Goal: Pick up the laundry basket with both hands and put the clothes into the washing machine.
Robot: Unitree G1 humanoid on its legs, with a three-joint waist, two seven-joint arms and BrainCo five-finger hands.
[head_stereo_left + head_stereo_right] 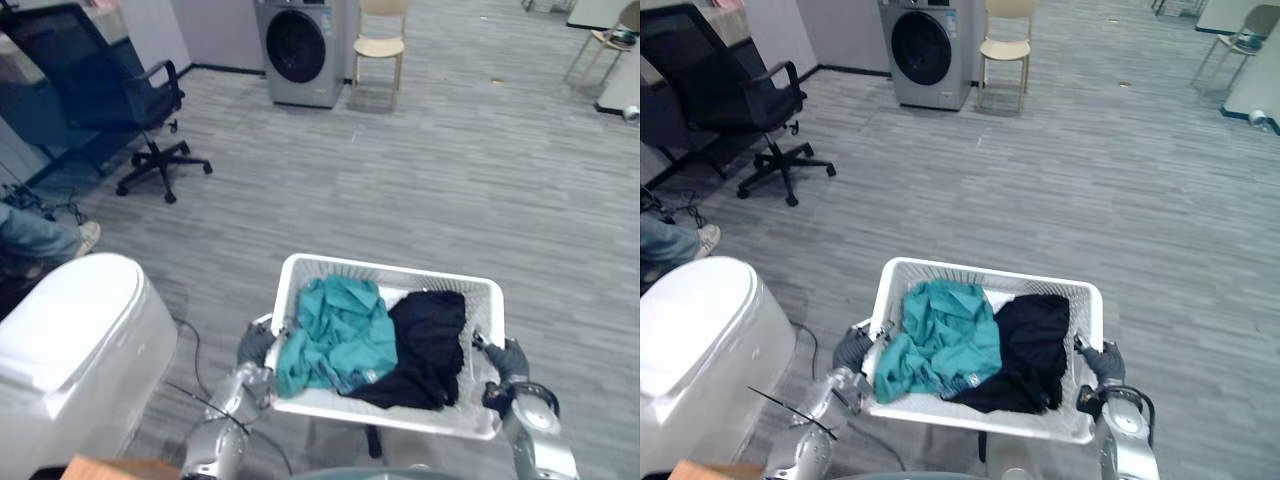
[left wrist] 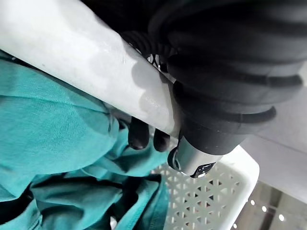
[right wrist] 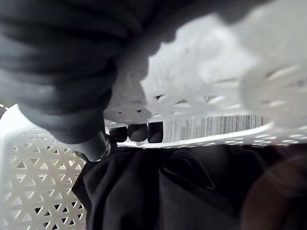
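Left eye view: white laundry basket point(image 1: 390, 268) carried at both sides — left hand point(image 1: 255, 343) curled over its left rim, right hand point(image 1: 507, 357) curled over its right. Inside, teal garment point(image 1: 340, 330) left, black garment point(image 1: 430, 340) right; washing machine point(image 1: 300, 50) well apart.

The basket point(image 1: 390, 268) is perforated plastic; teal garment point(image 1: 340, 330) and black garment point(image 1: 428, 345) are matt cloth.
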